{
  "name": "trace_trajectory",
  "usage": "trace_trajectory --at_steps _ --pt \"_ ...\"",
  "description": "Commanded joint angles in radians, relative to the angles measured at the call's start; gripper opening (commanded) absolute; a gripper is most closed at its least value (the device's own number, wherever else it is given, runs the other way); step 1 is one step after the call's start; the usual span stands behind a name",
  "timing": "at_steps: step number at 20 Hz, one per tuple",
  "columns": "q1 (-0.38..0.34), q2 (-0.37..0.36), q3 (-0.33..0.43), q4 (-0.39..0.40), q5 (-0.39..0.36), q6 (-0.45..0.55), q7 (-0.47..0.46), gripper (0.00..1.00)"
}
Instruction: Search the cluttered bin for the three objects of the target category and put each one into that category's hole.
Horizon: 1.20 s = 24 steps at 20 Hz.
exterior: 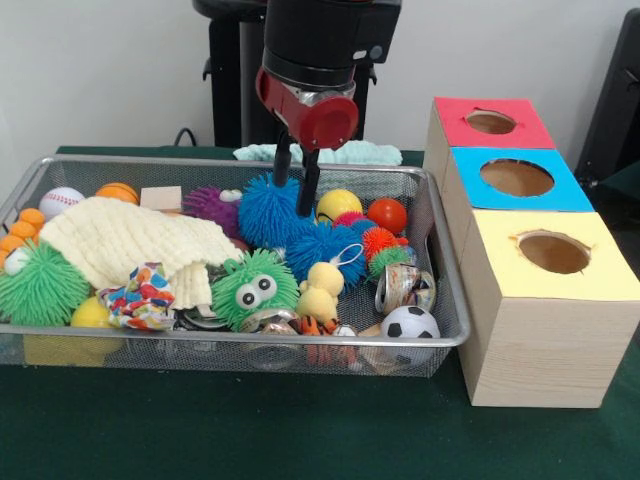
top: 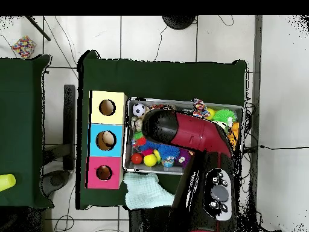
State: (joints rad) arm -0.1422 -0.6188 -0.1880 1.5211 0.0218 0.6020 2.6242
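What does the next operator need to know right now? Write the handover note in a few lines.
End effector: open, fingers hovering above the clutter in the mesh bin; nothing lifted.
Bin: full of clutter, including two blue spiky balls, a green spiky ball, a green fuzzy toy with eyes, a soccer ball, a red ball and a cream knitted cloth.
Boxes beside the bin: red, blue and yellow holes.
Done: cannot tell if anything has been dropped in.
Left: close on a target object, carry it to its hole, then find the others.
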Motion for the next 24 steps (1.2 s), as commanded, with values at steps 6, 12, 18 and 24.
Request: trace_trajectory --at_steps 6,12,18,24 --pt "0.023 0.170 0.073 -0.053 -0.036 -0.083 0.021 1.00" --pt "0.013 0.219 0.094 -0.089 -0.072 -0.130 -0.037 1.00" --pt "0.019 0.265 0.113 -0.133 -0.078 -0.137 -0.040 1.00" --pt "0.063 0.308 0.085 -0.183 -0.066 -0.170 0.025 1.00"
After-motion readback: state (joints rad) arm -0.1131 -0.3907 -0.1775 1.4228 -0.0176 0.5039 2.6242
